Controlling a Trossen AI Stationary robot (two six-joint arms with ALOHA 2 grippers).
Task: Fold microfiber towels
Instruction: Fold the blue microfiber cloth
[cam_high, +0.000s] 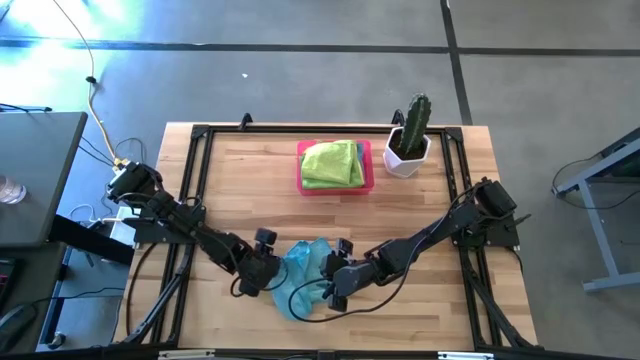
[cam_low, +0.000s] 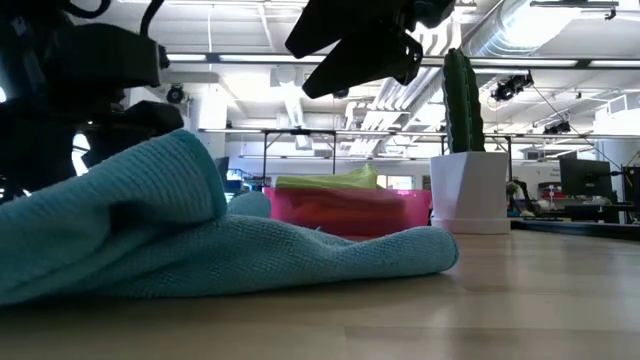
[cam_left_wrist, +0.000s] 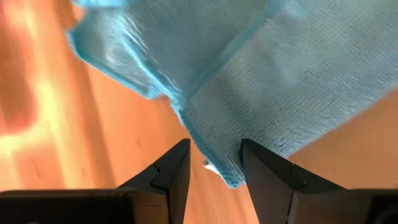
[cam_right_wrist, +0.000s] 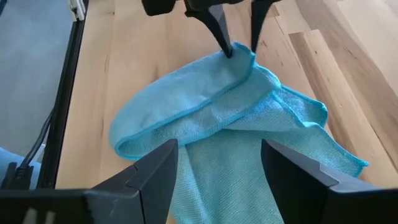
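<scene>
A light blue microfiber towel (cam_high: 305, 272) lies crumpled on the wooden table near its front edge, humped up at one side (cam_low: 185, 160). My left gripper (cam_high: 272, 268) is open at the towel's left side. Its fingers stand on either side of a towel corner (cam_left_wrist: 229, 177). It also shows in the right wrist view (cam_right_wrist: 241, 40). My right gripper (cam_high: 335, 290) is open, with its fingers wide apart. It hangs above the towel's right part (cam_right_wrist: 217, 130), clear of it in the low view (cam_low: 360, 45). Lime green towels (cam_high: 332, 163) lie in the pink tray (cam_high: 366, 172). My left gripper has the towel's corner (cam_left_wrist: 229, 177) in the gap between its open fingers, which come in low from the table's left. Bare wood shows between one finger (cam_left_wrist: 177, 171) and the cloth. I cannot tell whether the other finger (cam_left_wrist: 261, 171) touches it.
The pink tray stands at the table's far middle. A cactus in a white pot (cam_high: 408, 150) stands to its right. A black frame (cam_high: 200, 135) runs round the table top. Bare wood lies between the blue towel and the tray.
</scene>
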